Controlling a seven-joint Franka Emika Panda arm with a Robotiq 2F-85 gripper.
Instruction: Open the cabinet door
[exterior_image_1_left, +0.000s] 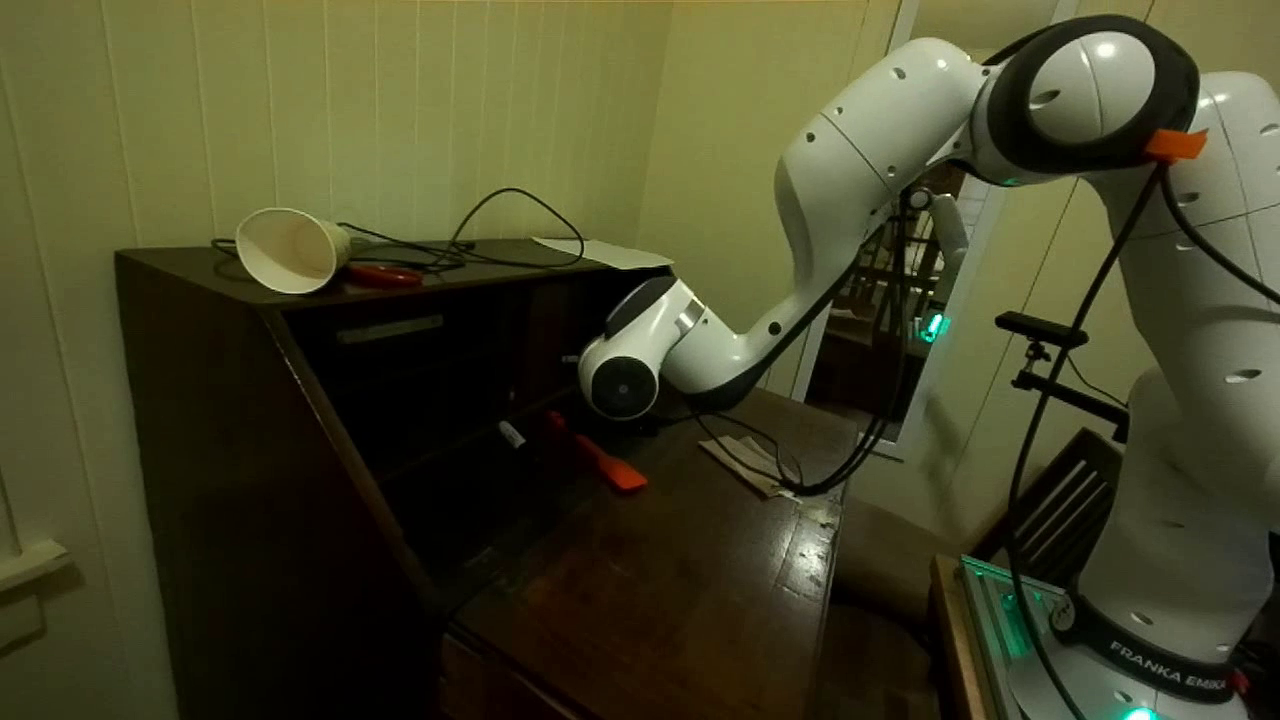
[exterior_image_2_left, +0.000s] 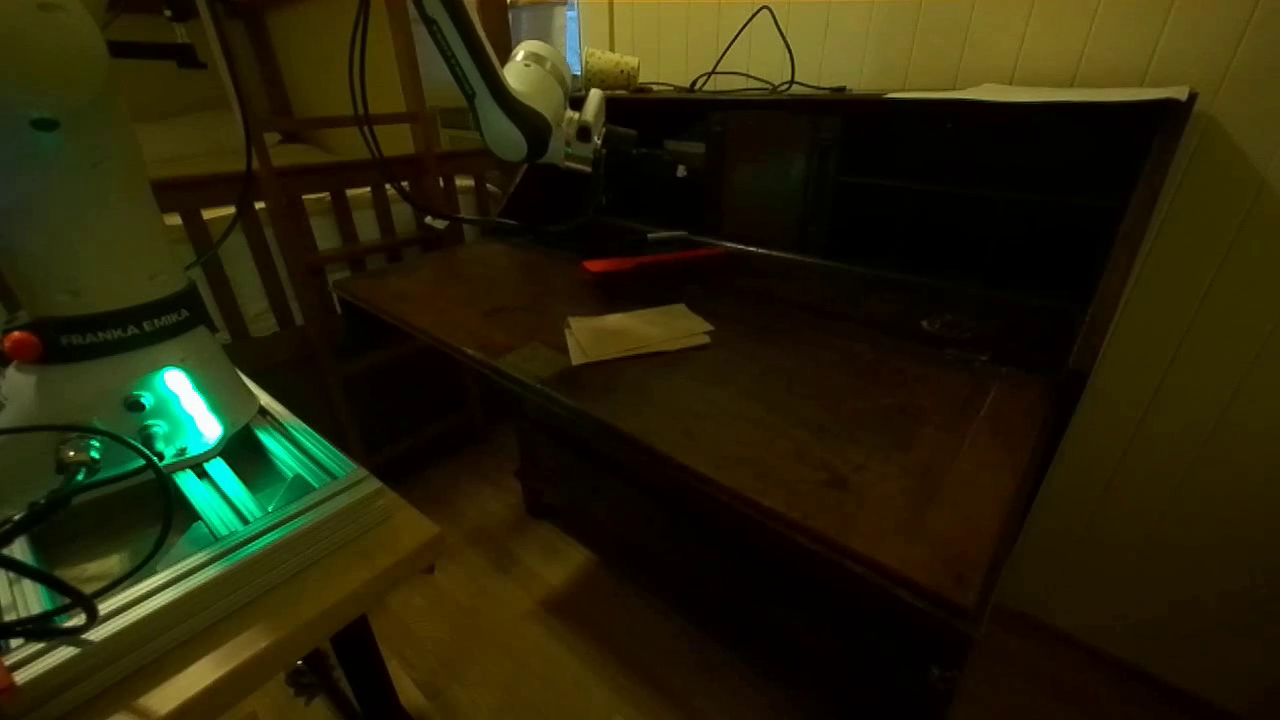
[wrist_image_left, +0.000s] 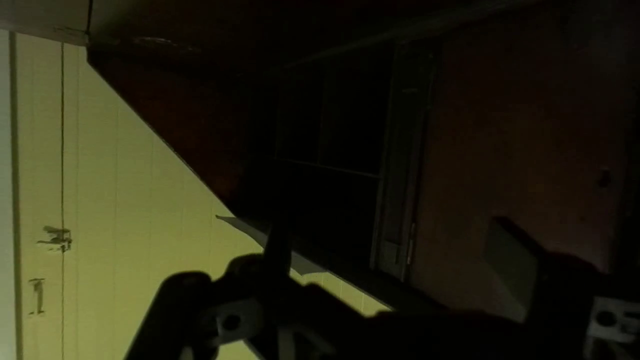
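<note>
Pale panelled walls (exterior_image_1_left: 490, 110) rise behind a dark table (exterior_image_1_left: 660, 590), where a red spatula (exterior_image_1_left: 615, 470) and folded papers (exterior_image_2_left: 640, 335) lie below the pincer (wrist_image_left: 392, 237); a cup (exterior_image_1_left: 290, 250) lies on its side above it. The arm (exterior_image_1_left: 890, 125) arches high, then bends down to the pincer, whose jaws stand spread. The cabinet (exterior_image_1_left: 220, 430) is right in front of them, its brown door (wrist_image_left: 510, 130) straight ahead; touching or not, I can't tell.

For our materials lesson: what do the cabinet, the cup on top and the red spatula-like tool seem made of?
Cabinet: probably varnished wood, dark brown, glossy where light reflects.
Cup: likely paper, matte; pale inside, thin rim.
Red spatula-like tool: perhaps plastic or silicone, given its bright colour; finish unclear.
</note>
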